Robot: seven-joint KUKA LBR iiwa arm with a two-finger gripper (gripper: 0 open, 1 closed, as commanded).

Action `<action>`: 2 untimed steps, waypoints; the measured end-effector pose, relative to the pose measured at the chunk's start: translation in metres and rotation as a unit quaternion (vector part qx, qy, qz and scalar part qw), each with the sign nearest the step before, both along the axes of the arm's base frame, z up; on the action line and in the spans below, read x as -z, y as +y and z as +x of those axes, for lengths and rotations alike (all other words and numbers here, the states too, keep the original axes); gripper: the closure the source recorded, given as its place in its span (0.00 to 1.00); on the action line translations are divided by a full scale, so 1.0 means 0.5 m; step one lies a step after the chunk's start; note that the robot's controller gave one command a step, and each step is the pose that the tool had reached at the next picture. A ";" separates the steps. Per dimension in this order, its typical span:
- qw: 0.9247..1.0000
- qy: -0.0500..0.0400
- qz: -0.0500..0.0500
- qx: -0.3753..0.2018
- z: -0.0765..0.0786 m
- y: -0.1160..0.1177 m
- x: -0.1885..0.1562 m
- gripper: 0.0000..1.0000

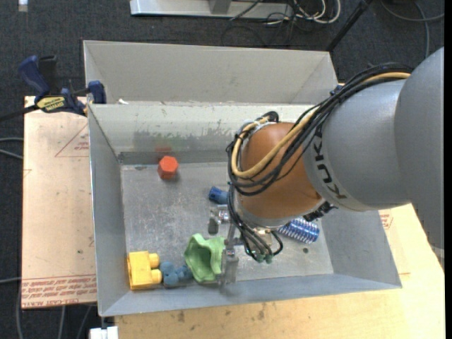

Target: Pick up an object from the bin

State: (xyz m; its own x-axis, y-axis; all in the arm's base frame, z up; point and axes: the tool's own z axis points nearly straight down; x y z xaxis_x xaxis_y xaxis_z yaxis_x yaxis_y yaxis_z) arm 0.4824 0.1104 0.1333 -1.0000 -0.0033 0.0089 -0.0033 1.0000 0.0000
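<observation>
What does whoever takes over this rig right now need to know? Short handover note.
Gripper: down in the bin at the front wall, right beside the green crumpled thing. This view does not settle whether it grips it.
Things: yellow block in the front left corner, small blue-grey piece between it and the green one. Orange block back left, blue piece mid-bin, blue-and-white striped thing partly under the arm.
Done: arm lowered into the bin.
Left: nothing is lifted yet; confirm a grasp, then raise it out.
</observation>
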 end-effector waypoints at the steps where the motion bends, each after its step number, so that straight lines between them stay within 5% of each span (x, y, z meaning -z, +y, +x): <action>1: 1.000 -0.005 0.001 0.013 0.013 0.007 0.133 0.00; 2: 1.000 -0.005 0.001 0.014 0.013 0.007 0.126 1.00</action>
State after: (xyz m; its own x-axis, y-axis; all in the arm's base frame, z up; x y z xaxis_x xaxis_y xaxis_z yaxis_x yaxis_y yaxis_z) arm 0.4889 0.1137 0.0701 -0.9997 0.0256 -0.0015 0.0256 0.9997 0.0021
